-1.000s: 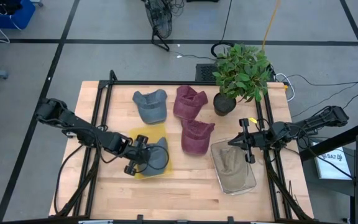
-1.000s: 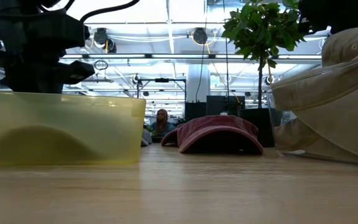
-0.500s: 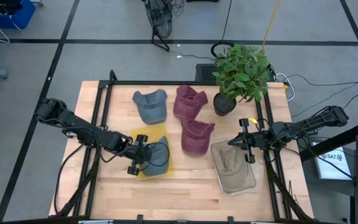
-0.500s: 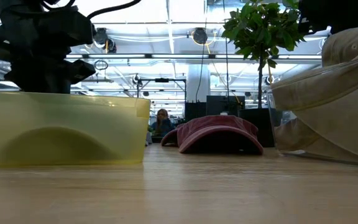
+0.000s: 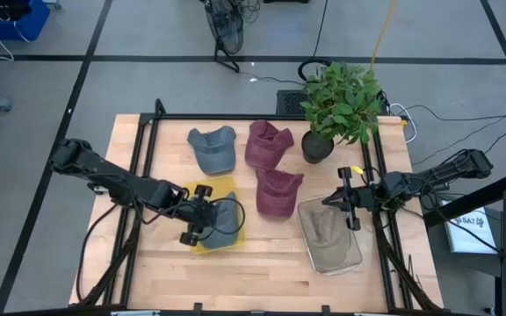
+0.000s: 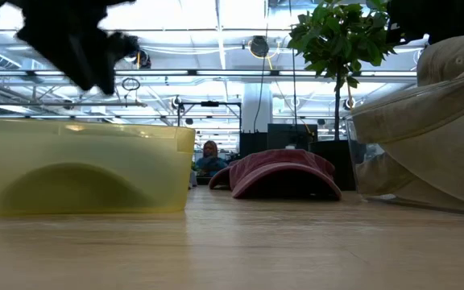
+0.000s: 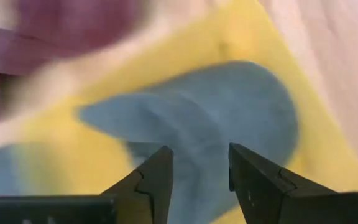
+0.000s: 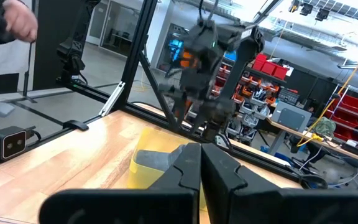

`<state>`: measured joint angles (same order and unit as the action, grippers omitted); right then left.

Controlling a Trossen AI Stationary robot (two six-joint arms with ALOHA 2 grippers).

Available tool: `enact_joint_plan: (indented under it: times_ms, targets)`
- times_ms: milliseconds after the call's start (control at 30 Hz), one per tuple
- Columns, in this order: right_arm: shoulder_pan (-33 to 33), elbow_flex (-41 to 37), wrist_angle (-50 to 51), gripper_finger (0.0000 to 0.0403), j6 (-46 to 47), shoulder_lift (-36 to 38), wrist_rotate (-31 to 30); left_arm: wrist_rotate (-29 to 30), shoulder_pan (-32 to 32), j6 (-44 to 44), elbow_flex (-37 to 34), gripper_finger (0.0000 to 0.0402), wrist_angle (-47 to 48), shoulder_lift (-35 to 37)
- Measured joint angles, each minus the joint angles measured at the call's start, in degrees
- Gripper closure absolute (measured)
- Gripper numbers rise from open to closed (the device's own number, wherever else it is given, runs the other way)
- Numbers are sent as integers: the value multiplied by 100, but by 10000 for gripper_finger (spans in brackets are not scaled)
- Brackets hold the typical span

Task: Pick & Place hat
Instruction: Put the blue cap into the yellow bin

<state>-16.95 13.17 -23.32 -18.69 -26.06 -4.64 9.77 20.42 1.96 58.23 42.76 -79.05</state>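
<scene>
A blue-grey hat point(image 5: 226, 219) lies in the yellow bin point(image 5: 212, 188) at the table's left middle, and it fills the left wrist view point(image 7: 229, 118). My left gripper point(image 5: 202, 216) hangs above it, open, with nothing between its fingers point(image 7: 197, 177). In the low view it is a dark blur point(image 6: 79, 40) above the bin's rim point(image 6: 79, 129). My right gripper point(image 5: 346, 201) is shut and held off the table at the right, beside the clear bin point(image 5: 351, 254) holding a tan hat point(image 5: 326, 230).
Another blue-grey hat point(image 5: 213, 147) and two maroon hats point(image 5: 268, 143) point(image 5: 277, 191) lie on the table's far middle. A potted plant point(image 5: 336, 105) stands at the far right. A black frame point(image 5: 143, 149) borders the table. Bare wood lies along the near edge.
My left gripper has risen from inside the yellow bin to clear above its rim. The blue-grey hat has stayed lying in the bin.
</scene>
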Motion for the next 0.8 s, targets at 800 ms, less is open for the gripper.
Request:
enact_joint_plan:
  times_ms: [800]
  targets:
    - [-2,0,65,403,-1,0,2,801,-3279,-1310,1908,391,1924,122]
